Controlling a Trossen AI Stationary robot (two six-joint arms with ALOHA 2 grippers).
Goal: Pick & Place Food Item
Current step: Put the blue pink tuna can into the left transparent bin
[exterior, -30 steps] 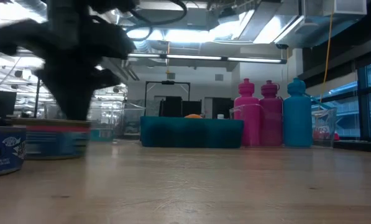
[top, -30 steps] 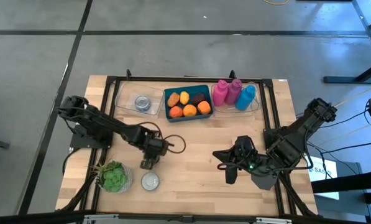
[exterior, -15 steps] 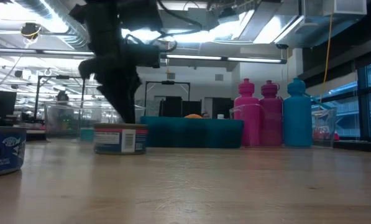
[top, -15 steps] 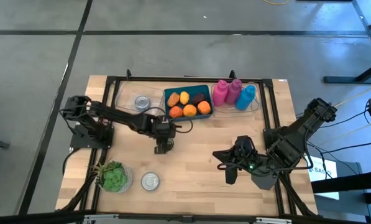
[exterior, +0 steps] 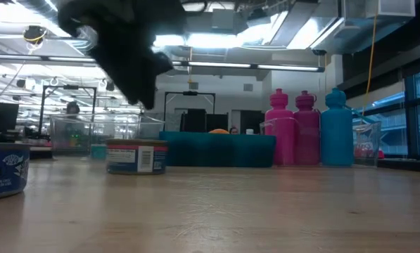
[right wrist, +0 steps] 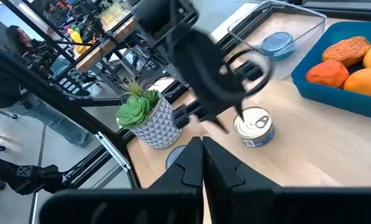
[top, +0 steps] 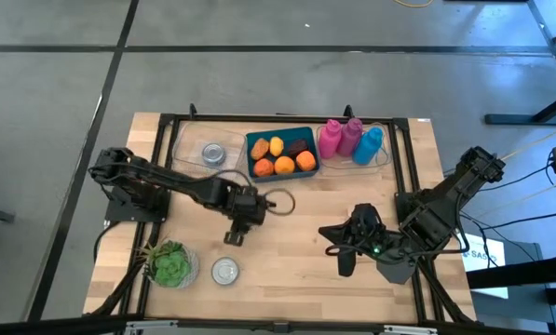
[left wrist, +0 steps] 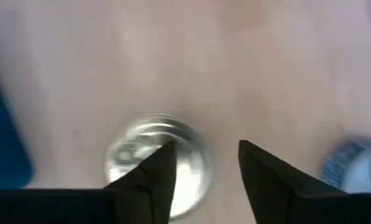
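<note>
A silver tin can [exterior: 136, 156] stands upright on its base on the wooden table [top: 296, 251], in front of the blue food tray [exterior: 217, 149]. My left gripper [left wrist: 204, 146] hangs open just above the can [left wrist: 154, 163], clear of it, with nothing between its fingers. In the right wrist view the can [right wrist: 253, 127] sits beside the left gripper [right wrist: 201, 115]. In the high view the left gripper [top: 233, 234] and its wrist cover the can. My right gripper [right wrist: 202, 155] is shut and waits at the right [top: 343, 251].
The blue tray [top: 249, 156] of oranges and other food sits at the far edge, next to a clear tray with a can [top: 212, 154] and pink and blue bottles [top: 352, 140]. A potted plant [top: 170, 263] and another can [top: 224, 271] stand near the front left.
My left gripper carried the can from beside the plant toward the table's far right and set it down upright. It has let go and risen above the can, which stays on the table.
</note>
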